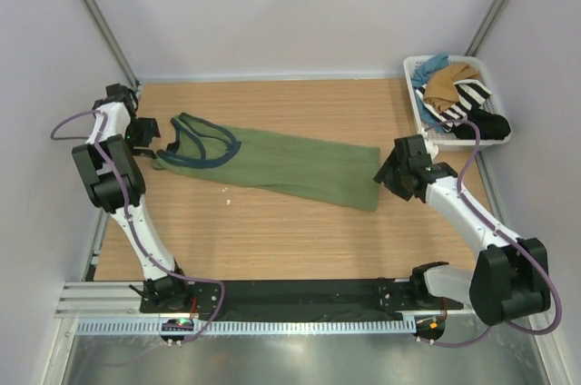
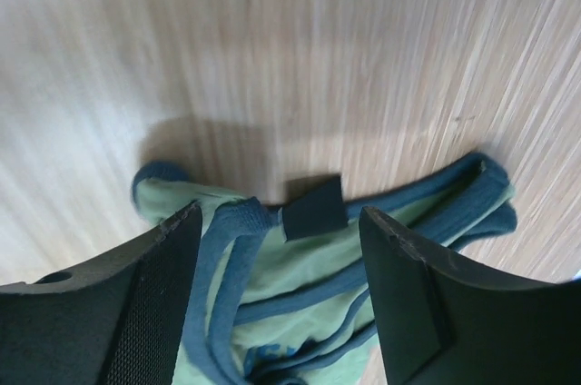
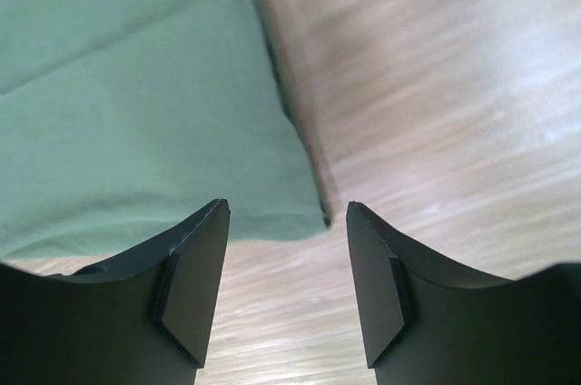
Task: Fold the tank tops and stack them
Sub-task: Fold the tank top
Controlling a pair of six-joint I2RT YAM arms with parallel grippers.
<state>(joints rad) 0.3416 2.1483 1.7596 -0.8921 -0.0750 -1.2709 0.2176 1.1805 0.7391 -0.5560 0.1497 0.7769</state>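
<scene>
The green top (image 1: 281,162) is laid flat on the bench (image 1: 272,240) as a long narrow strip, a little slanted, with its dark-trimmed straps (image 2: 222,240) at one end and its hem at the other. The jaws of the left arm (image 1: 113,176) are held just over the strap end. They stand apart and nothing is grasped, though the straps lie bunched between them and partly under them. The jaws of the right arm (image 1: 463,208) are found at the hem end, also parted and empty, with the hem corner (image 3: 290,194) just ahead of them. The tan top (image 1: 449,83) is not yet taken. It is seen in the basket (image 1: 408,63), beyond the hem end of the green top, among a striped garment (image 1: 467,94) and a black garment (image 1: 486,124).

It is judged that the lengthwise fold is made and the cross fold is to come. Some trouble can be expected from here. If the left arm is lifted carelessly, a strap loop may be caught on a finger and the strap end dragged, so the fold would be spoiled. If only the upper layer is pinched at the hem, the layers may slide apart. When the tan top is fetched, a neighbouring garment may be pulled out with it, because they lie tangled together.
</scene>
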